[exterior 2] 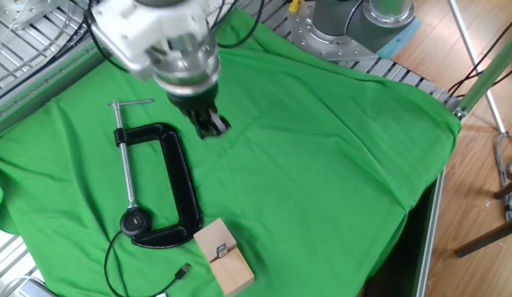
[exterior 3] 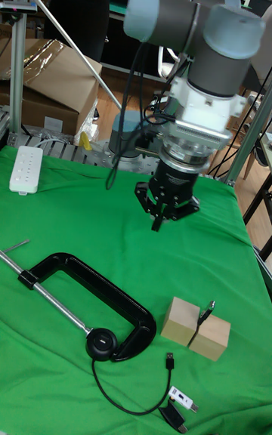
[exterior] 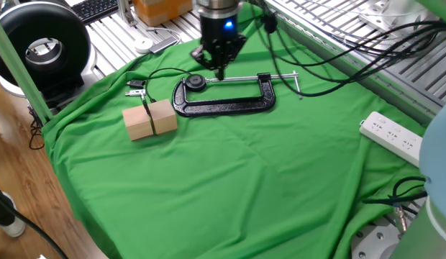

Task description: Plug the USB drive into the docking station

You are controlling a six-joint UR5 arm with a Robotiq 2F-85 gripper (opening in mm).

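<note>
The USB drive (exterior 3: 205,313) stands tilted in the seam between the 2 wooden blocks (exterior 3: 196,328), near the cloth's edge. The docking station (exterior 3: 100,343) lies just beside the foot of the C-clamp (exterior 3: 91,291), its thin cable (exterior 3: 128,405) looping away toward the blocks. The gripper (exterior 3: 156,221) hangs above the green cloth (exterior: 266,173), apart from both; whether its jaws are open cannot be told. A good pick likely means descending straight over the seam and pinching the stick's body, not the blocks.

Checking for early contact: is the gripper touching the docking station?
Apart. The tall fixed view shows the gripper hanging over bare green cloth, with a wide stretch of cloth between it and the docking station.
</note>
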